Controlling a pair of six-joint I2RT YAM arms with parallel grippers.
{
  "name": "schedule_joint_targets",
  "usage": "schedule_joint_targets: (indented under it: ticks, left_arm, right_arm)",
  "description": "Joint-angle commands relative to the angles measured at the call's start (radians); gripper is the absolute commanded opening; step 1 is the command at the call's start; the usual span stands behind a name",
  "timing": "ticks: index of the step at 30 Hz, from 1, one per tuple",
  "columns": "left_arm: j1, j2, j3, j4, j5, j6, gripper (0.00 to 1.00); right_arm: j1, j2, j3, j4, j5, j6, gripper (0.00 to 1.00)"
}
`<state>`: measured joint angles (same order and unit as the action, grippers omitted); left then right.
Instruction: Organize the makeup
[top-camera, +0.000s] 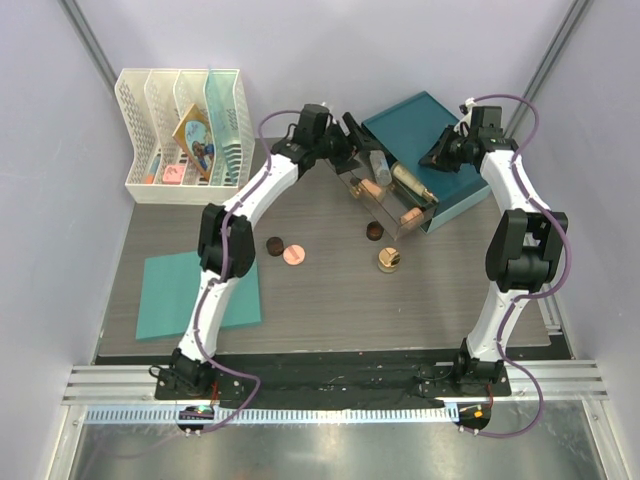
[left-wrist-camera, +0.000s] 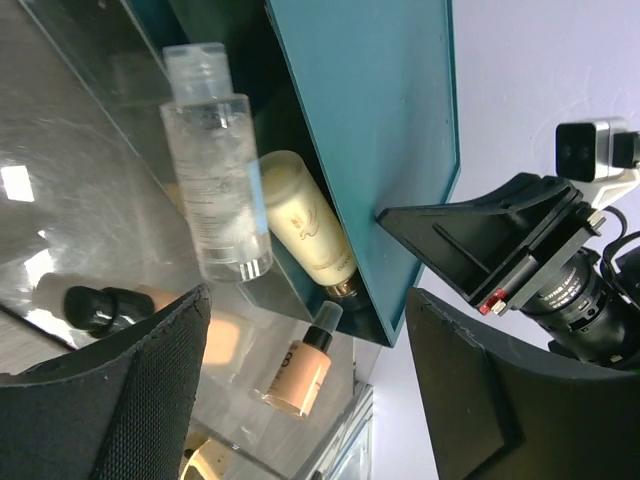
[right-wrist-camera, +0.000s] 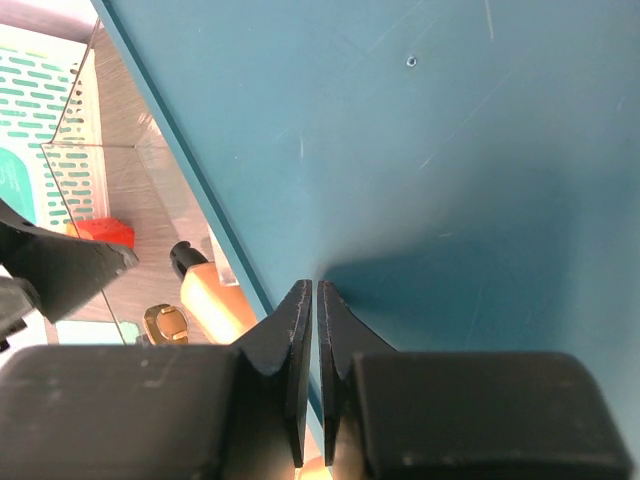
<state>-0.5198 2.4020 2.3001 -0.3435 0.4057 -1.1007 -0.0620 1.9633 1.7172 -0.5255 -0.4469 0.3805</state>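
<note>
Bottle (left-wrist-camera: 215, 170), tube (left-wrist-camera: 305, 235), peach stick (left-wrist-camera: 298, 372) inside clear box (left-wrist-camera: 80, 190); brown jar (top-camera: 273, 244), compact (top-camera: 293, 254), gold jar (top-camera: 389, 260) outside it. Left gripper (left-wrist-camera: 308, 310) fingers apart; right gripper (right-wrist-camera: 315, 300) fingers together.

Fine print on the clear bottle (left-wrist-camera: 215, 170) is too small to read

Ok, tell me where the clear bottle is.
Left wrist view, upper left: the clear bottle lies in the transparent tray, with the beige tube between it and the teal box.
</note>
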Motion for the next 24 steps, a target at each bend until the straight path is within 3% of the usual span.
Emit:
schedule_joint_targets:
  ticks: [1,6,12,18,24]
  left_arm:
    - [0.018,-0.134,-0.056,0.047,0.028,-0.002,0.76]
    - [0.021,-0.268,-0.223,0.040,0.030,0.077,0.60]
    - [0.021,-0.409,-0.468,0.023,0.008,0.165,0.00]
    - [0.021,-0.440,-0.640,0.037,0.004,0.176,0.00]
    - [0.020,-0.419,-0.696,0.049,0.005,0.171,0.00]
  right_arm:
    - [0.016,0.106,-0.091,-0.297,0.105,-0.048,0.13]
    - [0.016,0.111,-0.088,-0.295,0.102,-0.046,0.13]
    - [0.016,0.118,-0.087,-0.297,0.097,-0.046,0.13]
    - [0.016,0.118,-0.085,-0.297,0.096,-0.045,0.13]
    - [0.016,0.118,-0.082,-0.295,0.096,-0.045,0.13]
